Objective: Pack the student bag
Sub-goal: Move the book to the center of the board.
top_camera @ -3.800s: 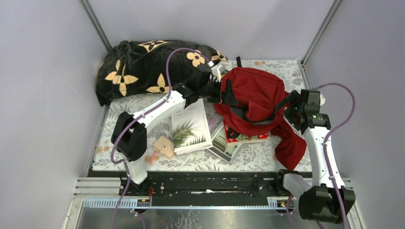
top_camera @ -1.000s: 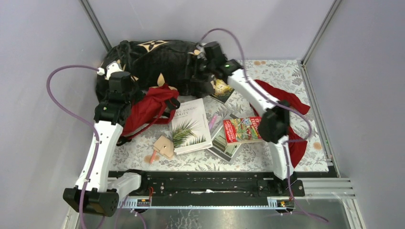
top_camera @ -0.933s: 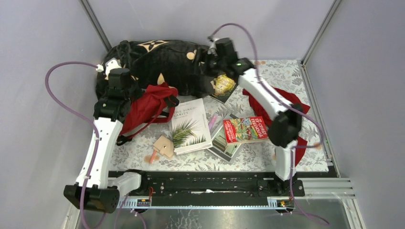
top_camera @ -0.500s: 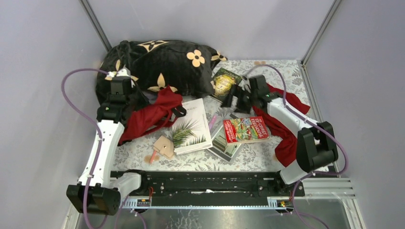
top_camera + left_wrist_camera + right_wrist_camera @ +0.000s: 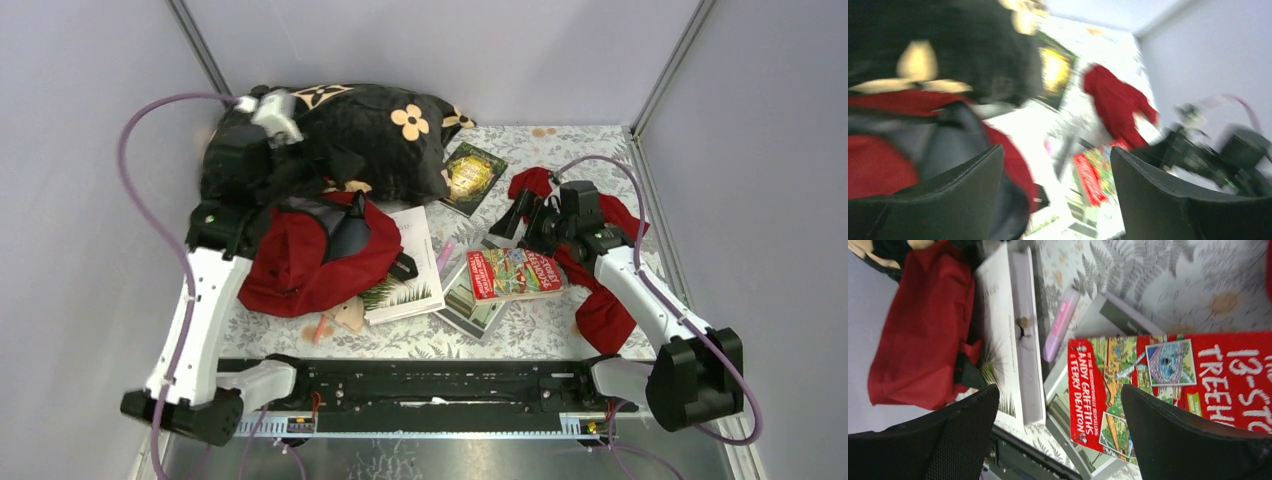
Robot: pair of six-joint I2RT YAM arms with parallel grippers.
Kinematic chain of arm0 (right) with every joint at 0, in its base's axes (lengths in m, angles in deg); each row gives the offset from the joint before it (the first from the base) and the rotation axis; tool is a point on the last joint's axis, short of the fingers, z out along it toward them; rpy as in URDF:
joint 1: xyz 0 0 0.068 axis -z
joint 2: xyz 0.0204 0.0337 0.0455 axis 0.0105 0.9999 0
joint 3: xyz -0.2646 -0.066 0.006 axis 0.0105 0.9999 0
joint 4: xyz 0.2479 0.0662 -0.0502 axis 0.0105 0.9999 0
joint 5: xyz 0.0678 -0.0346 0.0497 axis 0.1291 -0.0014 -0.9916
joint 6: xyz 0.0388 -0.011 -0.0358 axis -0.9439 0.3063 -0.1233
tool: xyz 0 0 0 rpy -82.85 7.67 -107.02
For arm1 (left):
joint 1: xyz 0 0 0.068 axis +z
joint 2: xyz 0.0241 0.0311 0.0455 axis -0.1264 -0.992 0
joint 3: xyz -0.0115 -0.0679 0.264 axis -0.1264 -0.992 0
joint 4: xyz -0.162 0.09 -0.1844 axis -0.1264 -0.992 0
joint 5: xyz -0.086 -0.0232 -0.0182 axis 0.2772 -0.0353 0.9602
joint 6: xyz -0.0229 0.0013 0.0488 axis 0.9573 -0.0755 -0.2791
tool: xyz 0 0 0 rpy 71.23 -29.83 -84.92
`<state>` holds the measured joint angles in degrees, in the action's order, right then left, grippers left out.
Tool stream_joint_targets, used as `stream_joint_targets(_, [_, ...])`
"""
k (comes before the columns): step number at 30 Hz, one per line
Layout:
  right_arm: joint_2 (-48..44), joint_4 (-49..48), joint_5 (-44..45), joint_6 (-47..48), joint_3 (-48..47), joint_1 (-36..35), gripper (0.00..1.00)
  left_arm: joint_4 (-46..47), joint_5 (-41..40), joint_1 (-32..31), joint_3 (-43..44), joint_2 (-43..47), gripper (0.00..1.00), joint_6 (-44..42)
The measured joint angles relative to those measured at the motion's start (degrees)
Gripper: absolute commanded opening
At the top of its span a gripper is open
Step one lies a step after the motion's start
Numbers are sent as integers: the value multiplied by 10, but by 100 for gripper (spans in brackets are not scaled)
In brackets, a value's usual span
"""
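Top external view, read from the left. At the far left, against the back corner, a black blanket (image 5: 340, 135) with orange flowers. Over its front edge, the left gripper (image 5: 1055, 155): in the blurred left wrist view, spread wide, nothing between the fingers. Just in front of the blanket, the student bag (image 5: 300, 265): slumped on the left part of the table (image 5: 545, 325), grey lining showing at its top, lapping over the left side of a white book (image 5: 418, 285) with a palm leaf. At the bag's near edge, a wooden piece (image 5: 348, 316). Between the white book and a grey book (image 5: 470, 308), a pink pen (image 5: 1060, 322). Farther back, a dark green book (image 5: 472, 175). On the grey book, a red book (image 5: 515, 272). Above its left end, the right gripper (image 5: 1060, 390): gaping wide, holding nothing. Farthest right, a limp red garment (image 5: 602, 305).
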<state>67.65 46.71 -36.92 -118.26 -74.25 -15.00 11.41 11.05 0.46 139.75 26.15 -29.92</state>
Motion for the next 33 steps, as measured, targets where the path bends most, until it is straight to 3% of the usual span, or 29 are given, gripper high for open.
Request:
stream_joint_targets(4, [25, 12, -35, -10, 21, 11, 100, 3, -2, -194, 87, -71, 88, -7])
stream_joint_targets(7, [33, 30, -37, -5, 20, 23, 100, 11, 9, -298, 128, -125, 86, -13])
stream_joint_targets(9, [33, 56, -38, 10, 14, 44, 97, 11, 18, -326, 132, -152, 86, -15])
stream_joint_targets(15, [17, 102, -40, 36, 10, 114, 86, 8, 13, -385, 132, -266, 86, -19])
stream_joint_targets(18, [-13, 103, -45, 28, 45, 115, 90, 6, -9, -399, 118, -309, 83, -20])
stream_joint_targets(21, [-62, 124, -36, 13, 95, 114, 99, 5, -29, -401, 103, -330, 81, -19])
stream_joint_targets(28, [-133, 181, 29, 10, 103, 166, 100, 8, -98, -389, 77, -345, 81, -18])
stream_joint_targets(33, [-162, 152, 20, -23, 144, 220, 100, 26, -103, -382, 65, -362, 80, -14])
